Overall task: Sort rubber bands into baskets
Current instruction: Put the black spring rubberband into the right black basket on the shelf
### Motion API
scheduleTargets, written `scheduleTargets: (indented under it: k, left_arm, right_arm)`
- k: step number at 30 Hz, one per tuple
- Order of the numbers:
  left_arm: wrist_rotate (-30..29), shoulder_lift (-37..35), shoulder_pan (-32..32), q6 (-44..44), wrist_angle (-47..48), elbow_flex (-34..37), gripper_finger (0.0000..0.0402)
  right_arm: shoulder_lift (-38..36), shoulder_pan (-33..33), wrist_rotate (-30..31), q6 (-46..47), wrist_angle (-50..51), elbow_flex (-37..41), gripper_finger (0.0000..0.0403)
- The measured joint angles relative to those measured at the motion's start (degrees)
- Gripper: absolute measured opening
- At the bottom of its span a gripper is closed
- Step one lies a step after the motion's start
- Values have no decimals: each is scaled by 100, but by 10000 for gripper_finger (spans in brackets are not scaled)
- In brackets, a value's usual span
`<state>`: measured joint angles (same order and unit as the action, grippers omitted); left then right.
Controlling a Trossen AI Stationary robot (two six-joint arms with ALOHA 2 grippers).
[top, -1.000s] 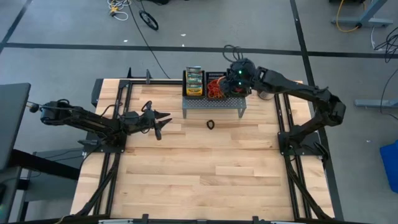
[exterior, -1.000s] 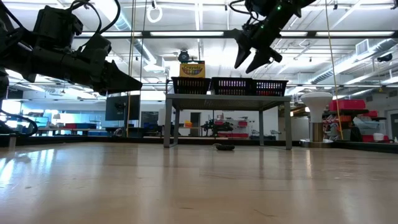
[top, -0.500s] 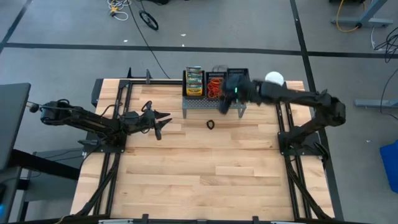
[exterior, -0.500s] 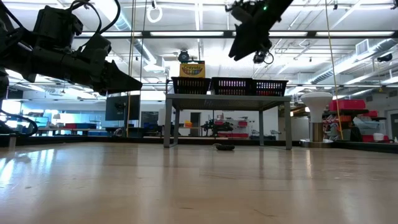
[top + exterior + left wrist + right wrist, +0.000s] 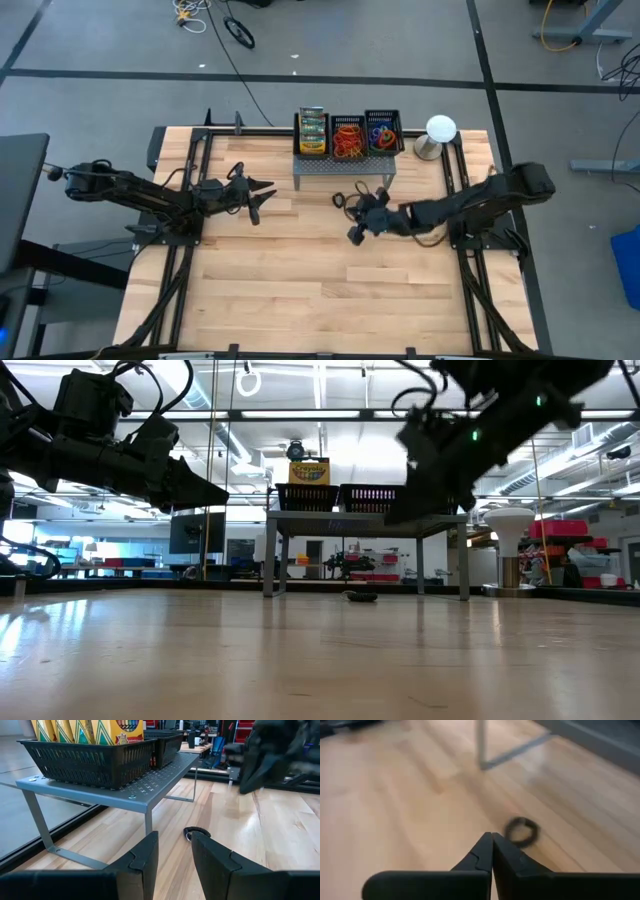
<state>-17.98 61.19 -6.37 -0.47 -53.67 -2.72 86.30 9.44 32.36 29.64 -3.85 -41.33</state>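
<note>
Hovering with my right gripper (image 5: pixel 356 235) pinched together, holding nothing, I see the black rubber band (image 5: pixel 340 200) at eleven o'clock on bare table (image 5: pixel 300 290); left gripper (image 5: pixel 258 203) slightly apart.

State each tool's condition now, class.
Left tool: open, holding nothing.
Right tool: closed, empty, near the black rubber band.

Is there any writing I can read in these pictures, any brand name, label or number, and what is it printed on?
"Crayola": on the yellow-green crayon box standing in a black mesh basket on the grey perforated metal stand, only just legible in the low view.
Printing on the yellow-green crayon boxes in the left wrist view: cut off by the picture's edge, only pictured crayons show, no words.
Red items far back in the room: too small to read.
</note>
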Motion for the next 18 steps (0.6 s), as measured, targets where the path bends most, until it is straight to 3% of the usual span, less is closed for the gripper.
scheduleTargets:
  k: [3, 8, 18]
  left_arm:
    - [1, 0, 0, 0, 1, 0, 125]
    - [0, 0, 2, 0, -4, 0, 125]
    - [0, 0, 2, 0, -4, 0, 125]
  right_arm:
    - [493, 131, 617, 568, -89, 39, 9]
    - [1315, -40, 873, 1261, -108, -255, 37]
    - [1891, -752, 912, 1454, -67, -734, 159]
